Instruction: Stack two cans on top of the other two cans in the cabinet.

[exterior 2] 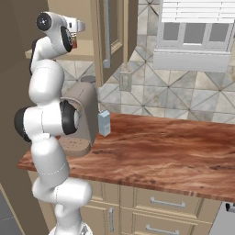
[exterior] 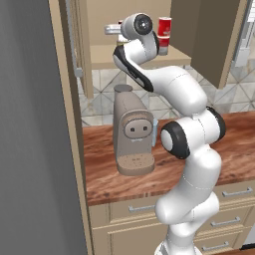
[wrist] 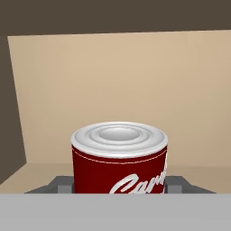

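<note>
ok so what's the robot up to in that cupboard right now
The white arm reaches up into the open wall cabinet. Its gripper is shut on a dark red can, seen close up in the hand view. In the left base view a bright red can already sits stacked on another tin on the shelf.
</note>
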### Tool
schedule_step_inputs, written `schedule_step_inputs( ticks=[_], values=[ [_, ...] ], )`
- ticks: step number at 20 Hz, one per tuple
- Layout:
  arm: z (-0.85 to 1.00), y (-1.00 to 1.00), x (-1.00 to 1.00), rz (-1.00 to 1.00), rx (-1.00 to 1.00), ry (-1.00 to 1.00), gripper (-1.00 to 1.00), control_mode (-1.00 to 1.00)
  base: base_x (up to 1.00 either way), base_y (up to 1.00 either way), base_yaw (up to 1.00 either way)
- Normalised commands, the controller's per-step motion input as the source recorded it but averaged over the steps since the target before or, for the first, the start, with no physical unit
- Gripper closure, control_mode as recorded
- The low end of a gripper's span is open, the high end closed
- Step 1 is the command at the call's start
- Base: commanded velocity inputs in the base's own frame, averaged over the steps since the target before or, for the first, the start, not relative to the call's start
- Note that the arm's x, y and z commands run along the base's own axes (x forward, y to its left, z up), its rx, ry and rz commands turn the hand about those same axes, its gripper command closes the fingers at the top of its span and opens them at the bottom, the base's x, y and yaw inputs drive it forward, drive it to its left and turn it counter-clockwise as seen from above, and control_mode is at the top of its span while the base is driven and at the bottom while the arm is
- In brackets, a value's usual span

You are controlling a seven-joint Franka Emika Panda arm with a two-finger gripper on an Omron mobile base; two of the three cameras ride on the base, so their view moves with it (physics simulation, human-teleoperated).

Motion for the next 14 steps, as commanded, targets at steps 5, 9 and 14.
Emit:
schedule_step_inputs(
  ticks=[5, 9, 14],
  values=[
    [0.00, 0.00, 0.00, 0.00, 0.00, 0.00, 1.00, -1.00, 0.00, 0.00, 0.00],
    [0.00, 0.00, 0.00, 0.00, 0.00, 0.00, 1.00, -1.00, 0.00, 0.00, 0.00],
    [0.00, 0.00, 0.00, 0.00, 0.00, 0.00, 1.00, -1.00, 0.00, 0.00, 0.00]
  ],
)
